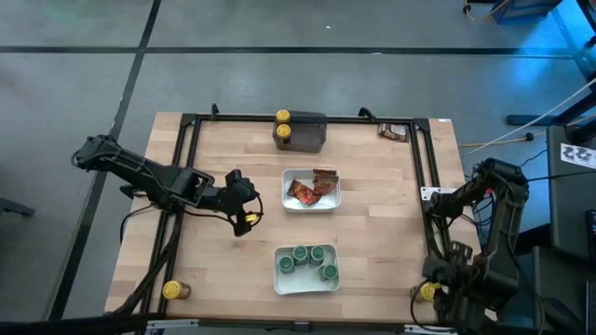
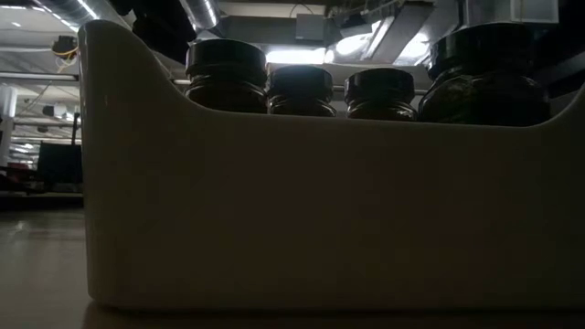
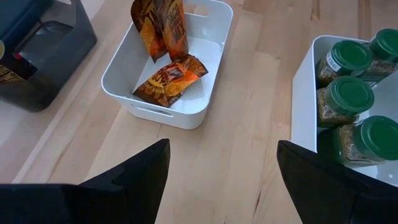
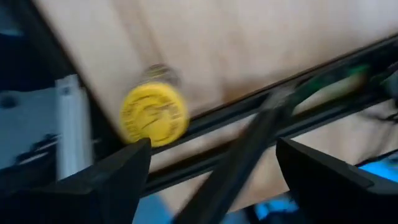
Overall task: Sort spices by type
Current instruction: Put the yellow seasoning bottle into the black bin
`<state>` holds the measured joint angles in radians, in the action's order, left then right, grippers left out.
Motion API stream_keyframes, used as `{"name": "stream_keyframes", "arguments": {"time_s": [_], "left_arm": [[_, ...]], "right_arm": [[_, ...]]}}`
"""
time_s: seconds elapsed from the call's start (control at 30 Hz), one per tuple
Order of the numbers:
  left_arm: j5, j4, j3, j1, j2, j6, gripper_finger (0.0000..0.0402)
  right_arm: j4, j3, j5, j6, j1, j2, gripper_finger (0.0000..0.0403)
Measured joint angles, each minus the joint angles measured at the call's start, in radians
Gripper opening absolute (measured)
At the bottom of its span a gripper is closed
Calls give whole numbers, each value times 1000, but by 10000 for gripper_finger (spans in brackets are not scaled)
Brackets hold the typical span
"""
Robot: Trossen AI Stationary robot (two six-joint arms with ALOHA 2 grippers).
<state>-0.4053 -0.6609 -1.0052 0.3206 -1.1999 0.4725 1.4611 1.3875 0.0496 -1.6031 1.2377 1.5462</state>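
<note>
Four green-lidded jars (image 1: 308,258) sit in the near white tray (image 1: 279,280); three sachets (image 1: 311,189) lie in the middle tray (image 1: 336,199), a fourth (image 1: 393,131) at the far right edge. Four yellow-lidded jars — two (image 1: 282,128) far by the dark block (image 1: 309,132), one (image 1: 172,290) near left, one (image 1: 426,291) near right. The left gripper (image 1: 248,213) hangs released left of the trays. The right wrist view shows the right gripper (image 4: 211,168) spread empty over that near-right jar.

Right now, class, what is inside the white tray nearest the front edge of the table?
The front white tray holds four green-lidded spice jars standing upright, lids closed. The tray floor beneath them is mostly covered. In the low view its wall hides all but the jar tops.
</note>
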Motion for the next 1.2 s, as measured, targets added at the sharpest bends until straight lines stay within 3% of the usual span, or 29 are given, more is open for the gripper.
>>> {"name": "stream_keyframes", "arguments": {"time_s": [0.3,0.57,0.73,1.2], "left_arm": [[-15,0,0,-1,0,-13,280],[-17,0,0,-1,0,-13,280],[-18,0,0,-1,0,-4,280],[-18,0,0,-1,0,-4,280]], "right_arm": [[-188,0,66,-69,0,10,344],[-177,0,-58,-139,-1,29,344],[-178,0,-40,-253,-1,57,344],[-274,-69,-4,-249,-1,70,344]]}}
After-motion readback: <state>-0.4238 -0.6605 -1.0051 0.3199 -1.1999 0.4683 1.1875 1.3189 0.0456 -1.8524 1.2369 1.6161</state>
